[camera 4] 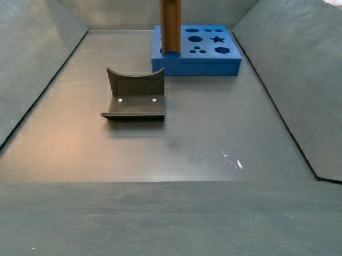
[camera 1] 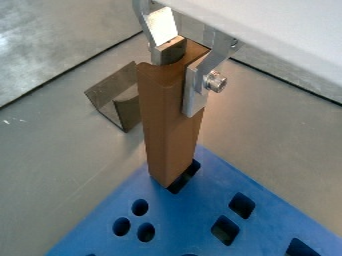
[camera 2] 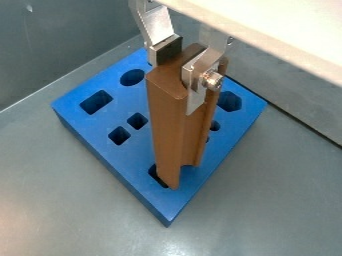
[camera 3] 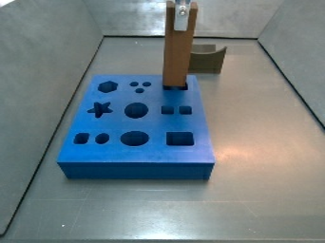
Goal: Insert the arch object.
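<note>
The tall slim orange-brown wooden arch object [camera 2: 174,120] stands upright, its top clamped between the silver plates of the claw [camera 2: 181,62], its foot just above a cut-out of the blue foam board [camera 2: 100,125] below. A squat olive-brown curved block [camera 4: 134,97] lies well apart on the grey counter [camera 4: 201,150].

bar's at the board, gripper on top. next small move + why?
Probably a slow push straight down. The gripper grips the arch object at its top end, upright. Its lower end is still just above a cut-out at the edge of the blue board, and in a wrist view it looks not yet entered. Release after it seats.
</note>
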Controlling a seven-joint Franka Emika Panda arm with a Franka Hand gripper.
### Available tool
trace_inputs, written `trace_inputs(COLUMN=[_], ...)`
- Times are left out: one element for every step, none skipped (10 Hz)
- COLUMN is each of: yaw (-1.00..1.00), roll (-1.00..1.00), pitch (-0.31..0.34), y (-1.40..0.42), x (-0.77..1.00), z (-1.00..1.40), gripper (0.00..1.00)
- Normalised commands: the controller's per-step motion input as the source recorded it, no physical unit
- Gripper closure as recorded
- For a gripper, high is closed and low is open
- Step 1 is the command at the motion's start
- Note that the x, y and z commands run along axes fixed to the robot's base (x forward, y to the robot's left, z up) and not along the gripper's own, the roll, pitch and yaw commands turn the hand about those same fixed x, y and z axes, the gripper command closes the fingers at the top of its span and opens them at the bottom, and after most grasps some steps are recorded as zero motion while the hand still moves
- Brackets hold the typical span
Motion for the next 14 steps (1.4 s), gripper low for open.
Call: trace_inputs(yaw=[0.00, 0.08, 0.16, 0.19, 0.16, 0.00, -0.07, -0.25, -0.33, -0.31, -0.18, -0.05, -0.03, 0.00], roll=[-0.15, -0.12, -0.12, -0.14, -0.14, -0.01, 0.00, -0.03, -0.08, -0.11, -0.18, -0.21, -0.13, -0.03], pitch=[0.000, 0.000, 0.000, 0.000, 0.026, 0.043, 0.057, 0.044, 0.020, 0.000, 0.000, 0.000, 0.000, 0.000], y=[-0.14, -0.15, -0.14, -0.11, -0.04, 0.02, 0.11, 0.06, 0.03, 0.04, 0.04, 0.08, 0.11, 0.17], x=[0.00, 0.00, 0.00, 0.00, 0.14, 0.19, 0.12, 0.04, 0.00, -0.01, -0.01, 0.00, 0.00, 0.01], z=[-0.14, -0.10, -0.12, -0.13, -0.26, -0.44, -0.39, -0.29, -0.29, -0.36, -0.35, -0.32, -0.35, -0.45], gripper=[1.00, 1.00, 1.00, 1.00, 1.00, 1.00, 1.00, 1.00, 1.00, 1.00, 1.00, 1.00, 1.00, 1.00])
